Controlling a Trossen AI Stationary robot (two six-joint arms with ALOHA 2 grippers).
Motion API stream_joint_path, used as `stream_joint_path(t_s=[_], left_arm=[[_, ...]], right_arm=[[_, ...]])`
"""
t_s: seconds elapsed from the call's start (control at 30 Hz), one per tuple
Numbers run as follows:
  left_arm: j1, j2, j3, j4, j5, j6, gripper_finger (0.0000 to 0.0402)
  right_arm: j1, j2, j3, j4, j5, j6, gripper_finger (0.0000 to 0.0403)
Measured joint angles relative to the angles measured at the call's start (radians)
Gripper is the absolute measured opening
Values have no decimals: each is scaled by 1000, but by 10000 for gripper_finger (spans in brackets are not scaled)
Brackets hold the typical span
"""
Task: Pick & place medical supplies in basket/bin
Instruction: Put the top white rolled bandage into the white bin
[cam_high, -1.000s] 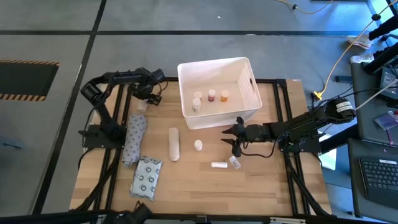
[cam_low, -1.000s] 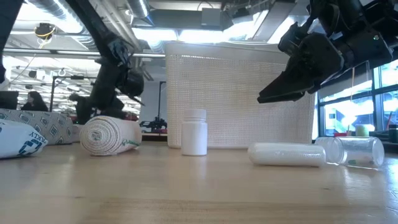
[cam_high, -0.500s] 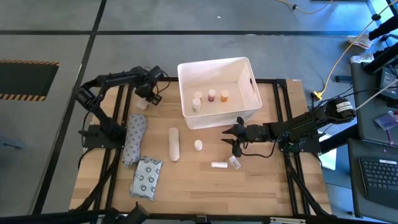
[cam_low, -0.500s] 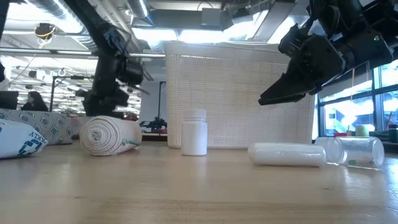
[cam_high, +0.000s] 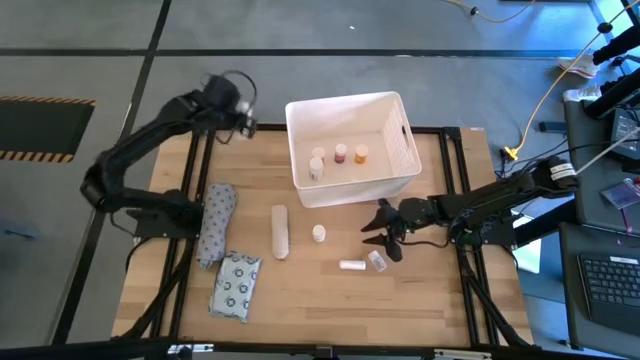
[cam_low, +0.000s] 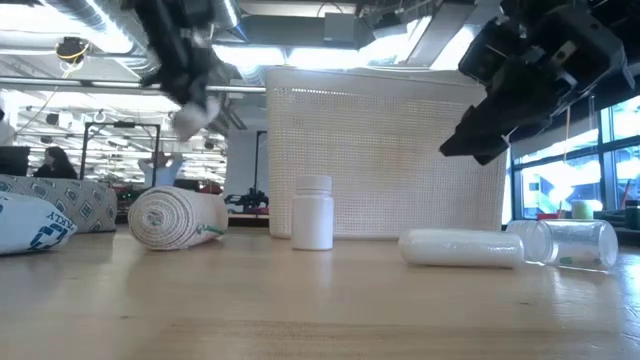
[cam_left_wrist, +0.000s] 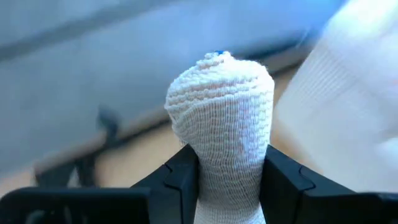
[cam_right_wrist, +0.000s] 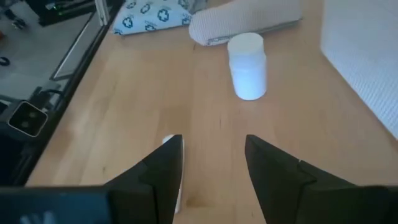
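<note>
My left gripper (cam_high: 240, 112) is raised over the table's far left corner, left of the basket, shut on a small white gauze roll (cam_left_wrist: 221, 106); the low view shows it blurred (cam_low: 190, 115). The white basket (cam_high: 400, 175) holds four small bottles (cam_high: 340, 155). My right gripper (cam_high: 375, 232) hovers open in front of the basket, above the wood beside two small tubes (cam_high: 352, 265) lying on their sides. A white bottle (cam_high: 318, 233) stands upright nearby. A white cylindrical roll (cam_high: 280, 231), a grey patterned roll (cam_high: 216, 222) and a ring-patterned packet (cam_high: 236, 285) lie flat. My left gripper pinches the gauze roll between its two fingers (cam_left_wrist: 183, 177), which sit on opposite sides of the roll's lower part (cam_left_wrist: 227, 186). The roll's rounded end (cam_left_wrist: 217, 62) sticks out past the fingertips. It is lifted clear of the table.
Bare wood lies between the bottle and my right gripper (cam_right_wrist: 214, 155) and along the near edge. Black frame rails run along both table sides. The basket's mesh wall (cam_low: 380, 150) stands close behind the right gripper (cam_low: 455, 150). A desk with cables is off to the right.
My left gripper has risen and swung toward the table's far left corner, taking the gauze roll up off the table. My right gripper has shifted slightly toward the right edge and turned a little, staying open.
</note>
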Motion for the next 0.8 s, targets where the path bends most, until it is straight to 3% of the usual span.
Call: stream_joint_path(t_s=[0.23,0.33,0.57,0.8], left_arm=[[-140,-36,100,223,205,13,117],[-214,9,170,248,228,33,117],[-359,223,349,242,217,82,116],[-449,493,543,174,217,165,116]], right_arm=[[0,-11,1,-48,-1,32,177],[0,-11,1,-86,-2,95,177],[23,-11,0,-222,-71,260,177],[58,-11,0,-246,-74,287,177]])
